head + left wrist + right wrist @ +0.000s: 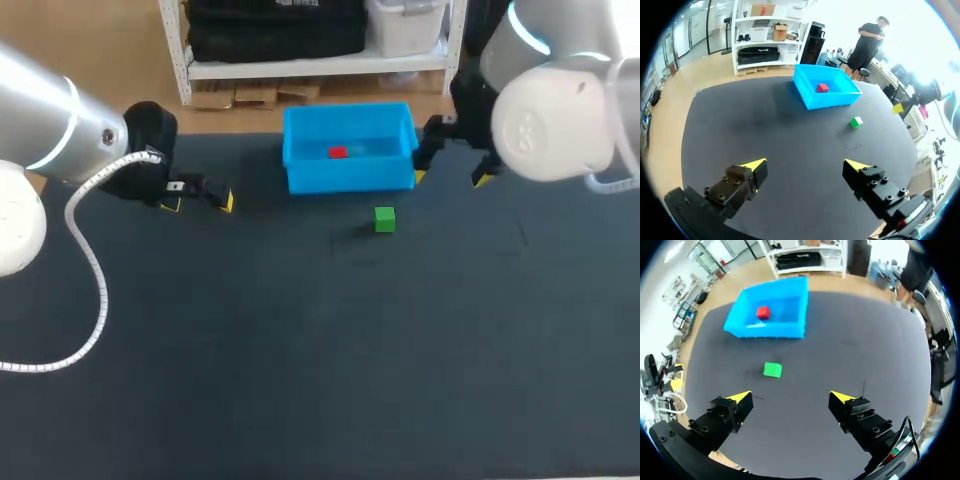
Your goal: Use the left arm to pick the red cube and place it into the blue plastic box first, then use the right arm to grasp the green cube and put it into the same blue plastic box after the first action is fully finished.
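The red cube (338, 152) lies inside the blue plastic box (300, 172) at the table's back middle; it also shows as the red cube (822, 87) in the box (812, 100) and as the red cube (763, 312) in the box (765, 331). The green cube (385, 219) sits on the dark table just in front of the box, well ahead of both grippers: green cube (856, 122), green cube (772, 370). My left gripper (200, 200) hangs open and empty left of the box, left gripper (807, 165). My right gripper (452, 178) is open and empty right of the box, right gripper (790, 397).
The dark table (300, 350) stretches wide in front of the box and cube. A white cable (95, 270) hangs from my left arm over the table's left side.
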Robot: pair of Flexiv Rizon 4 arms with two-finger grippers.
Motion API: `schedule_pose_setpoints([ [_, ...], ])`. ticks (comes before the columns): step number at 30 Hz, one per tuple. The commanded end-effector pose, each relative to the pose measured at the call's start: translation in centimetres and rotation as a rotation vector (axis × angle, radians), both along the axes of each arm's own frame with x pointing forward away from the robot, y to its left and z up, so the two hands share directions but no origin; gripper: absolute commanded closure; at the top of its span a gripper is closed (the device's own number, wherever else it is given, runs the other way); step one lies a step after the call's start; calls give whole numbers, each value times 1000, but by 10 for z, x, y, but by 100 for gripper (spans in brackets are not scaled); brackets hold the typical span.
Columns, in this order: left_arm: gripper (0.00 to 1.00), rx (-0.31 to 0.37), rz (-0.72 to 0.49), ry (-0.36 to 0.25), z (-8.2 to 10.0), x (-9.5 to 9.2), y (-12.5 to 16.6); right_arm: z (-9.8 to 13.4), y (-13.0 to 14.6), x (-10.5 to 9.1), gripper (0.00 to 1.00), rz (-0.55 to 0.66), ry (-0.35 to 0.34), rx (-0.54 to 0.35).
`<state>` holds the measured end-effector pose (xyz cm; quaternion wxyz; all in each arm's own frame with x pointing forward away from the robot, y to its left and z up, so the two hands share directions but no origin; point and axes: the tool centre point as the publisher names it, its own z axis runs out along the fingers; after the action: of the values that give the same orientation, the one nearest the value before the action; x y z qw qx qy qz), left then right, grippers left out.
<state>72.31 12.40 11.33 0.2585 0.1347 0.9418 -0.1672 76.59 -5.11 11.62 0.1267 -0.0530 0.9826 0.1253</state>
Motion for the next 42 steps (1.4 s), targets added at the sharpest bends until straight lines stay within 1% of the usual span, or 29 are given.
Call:
schedule_pose_setpoints([
  [1, 0, -4, -2, -2, -1, 0, 1, -5, 18, 8, 0, -32, 33, -77],
  [3, 0, -4, -2, -2, -1, 0, 1, -7, 21, 10, 0, -43, 62, -126],
  [7, 0, -4, -2, -2, -1, 0, 1, -14, 29, 13, 0, -58, 96, -166],
  [13, 0, -4, -2, -2, -1, 0, 1, -29, 38, 19, 0, -68, 120, -171],
  [19, 0, -4, -2, -2, -1, 0, 1, -35, 49, 27, 0, -61, 132, -190],
  [24, 0, -4, -2, -2, -1, 0, 1, -43, 59, 36, 0, -43, 119, -200],
  [29, 0, -4, -2, -2, -1, 0, 1, -54, 69, 41, 0, -28, 93, -180],
  [35, 0, -4, -2, -2, -1, 0, 1, -69, 72, 41, 0, -29, 59, -161],
  [42, 0, -4, -2, -2, -1, 0, 1, -86, 73, 43, 0, -18, 57, -162],
])
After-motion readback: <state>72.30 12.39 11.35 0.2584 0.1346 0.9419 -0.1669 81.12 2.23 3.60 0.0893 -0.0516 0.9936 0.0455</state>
